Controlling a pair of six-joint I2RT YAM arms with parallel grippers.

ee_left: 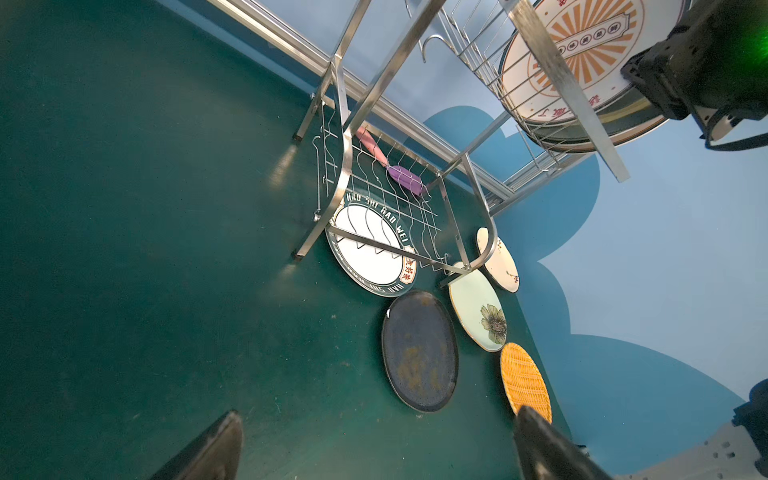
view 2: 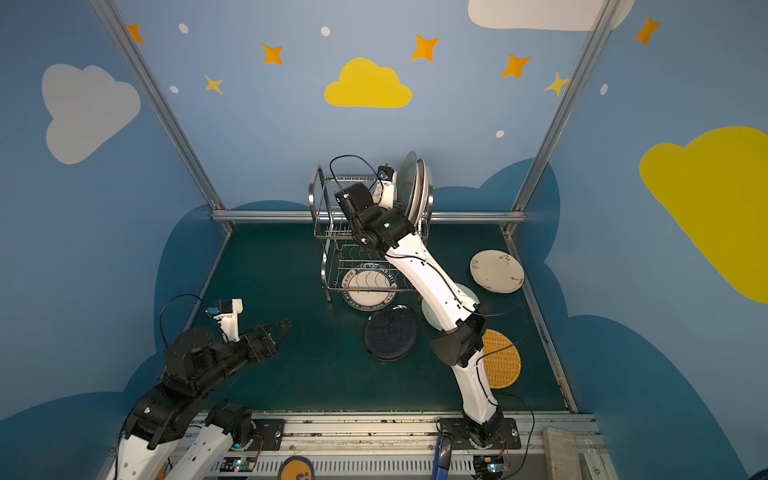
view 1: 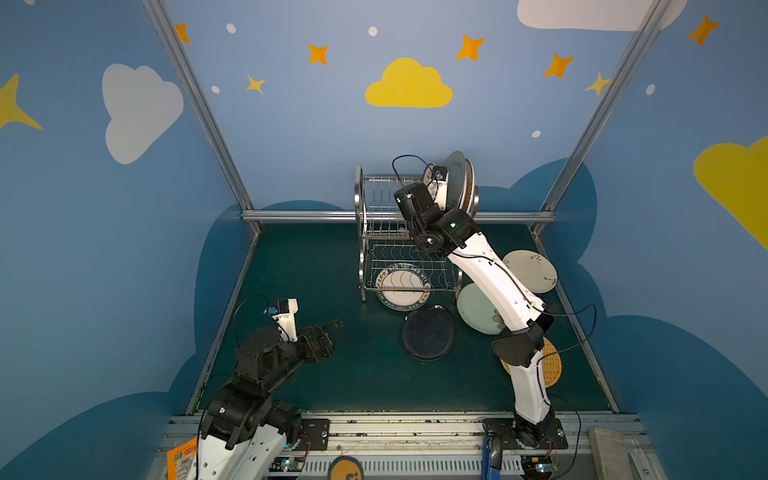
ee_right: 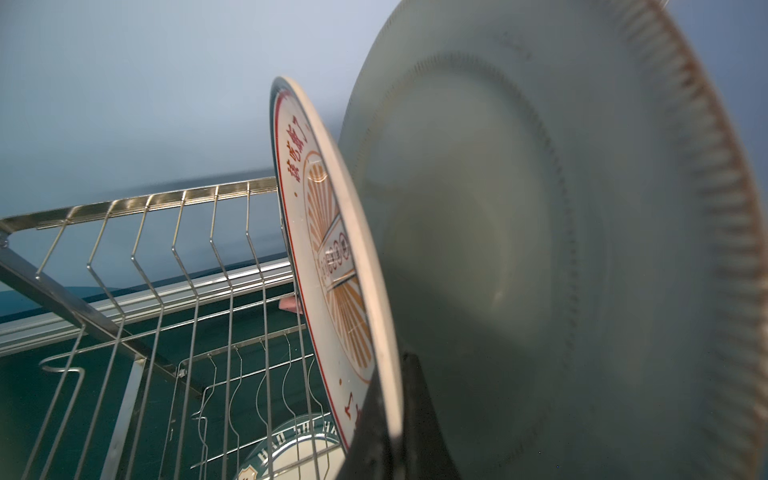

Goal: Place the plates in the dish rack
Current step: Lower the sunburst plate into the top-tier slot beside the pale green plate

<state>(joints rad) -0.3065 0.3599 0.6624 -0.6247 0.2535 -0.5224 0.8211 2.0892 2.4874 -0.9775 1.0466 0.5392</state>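
Note:
The steel dish rack (view 1: 360,199) (view 2: 316,195) stands at the back of the green table. My right gripper (ee_right: 392,399) (view 1: 438,193) is shut on the rim of a white plate with orange sunbursts (ee_right: 328,232) (ee_left: 582,50), holding it upright over the upper tier. Beside it a grey-green plate (ee_right: 540,249) (view 1: 455,178) stands in the rack. A lettered-rim plate (view 1: 401,286) lies flat under the lower tier. Navy (view 1: 428,334), pale green (view 1: 478,309), cream floral (view 1: 532,270) and woven tan (view 1: 550,365) plates lie on the table. My left gripper (view 1: 332,332) (ee_left: 378,417) hovers open and empty at front left.
A pink and purple utensil (ee_left: 390,162) lies on the table behind the rack's lower tier. An aluminium rail (view 1: 299,216) runs along the back edge behind the rack. My right arm (view 1: 494,282) reaches over the pale green and woven plates.

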